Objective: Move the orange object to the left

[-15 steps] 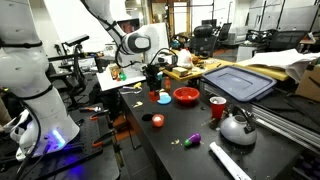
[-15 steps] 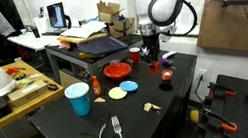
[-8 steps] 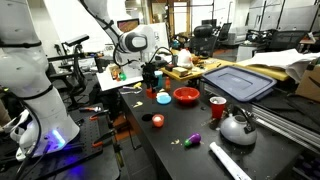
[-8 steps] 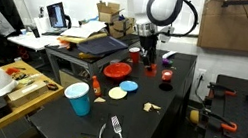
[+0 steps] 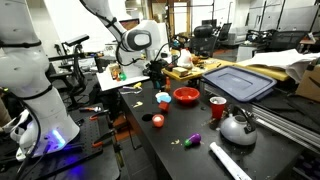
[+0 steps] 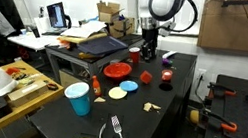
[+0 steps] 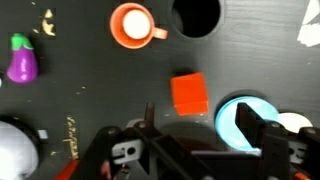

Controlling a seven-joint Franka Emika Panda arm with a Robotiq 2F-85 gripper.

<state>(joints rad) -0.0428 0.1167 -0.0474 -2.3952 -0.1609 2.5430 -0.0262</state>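
Note:
The orange object (image 7: 190, 94) is a small red-orange block lying on the black table, free of the gripper. In the wrist view it sits just beyond my gripper (image 7: 200, 125), whose two dark fingers stand apart with nothing between them. In both exterior views the gripper (image 5: 158, 72) (image 6: 148, 53) hangs open a little above the block (image 5: 153, 92) (image 6: 147, 78).
A light blue disc (image 7: 245, 120) lies right beside the block. Nearby are the red bowl (image 5: 186, 96), a red cup (image 5: 217, 107), a round orange piece with a pale centre (image 5: 157, 120), a purple eggplant toy (image 7: 22, 58), a kettle (image 5: 237, 127) and a blue cup (image 6: 79, 98).
The gripper was holding the block above the table; now its jaws have opened, the block rests on the table, and the gripper has risen slightly.

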